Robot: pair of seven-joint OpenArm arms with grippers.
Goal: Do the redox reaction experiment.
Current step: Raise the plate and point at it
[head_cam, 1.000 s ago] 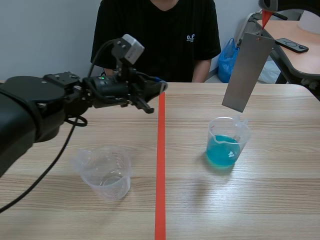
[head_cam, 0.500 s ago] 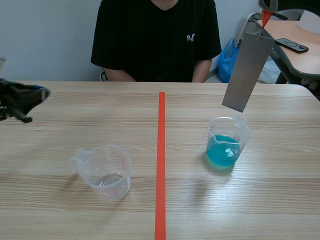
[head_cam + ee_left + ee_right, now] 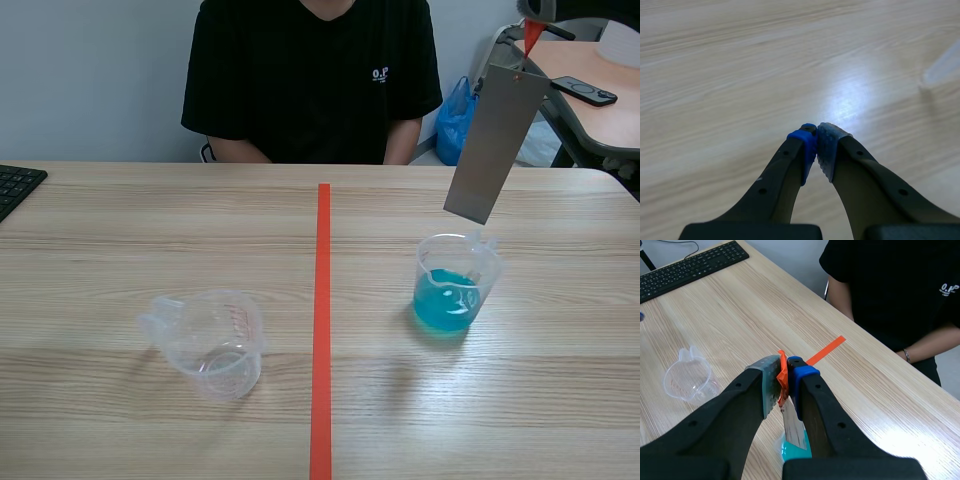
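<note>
While in the right hand (image 3: pixel 785 368) — metal strip (image 3: pixel 496 143) above beaker (image 3: pixel 455 292)

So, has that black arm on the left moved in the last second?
Yes. The left arm drew back leftward from the red tape line, out of the scene view; its gripper is shut.

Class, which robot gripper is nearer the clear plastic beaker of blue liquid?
Right. The right gripper hangs above the clear plastic beaker of blue liquid, holding a grey metal strip over it; the left gripper is over the wooden table, outside the scene view.
</note>
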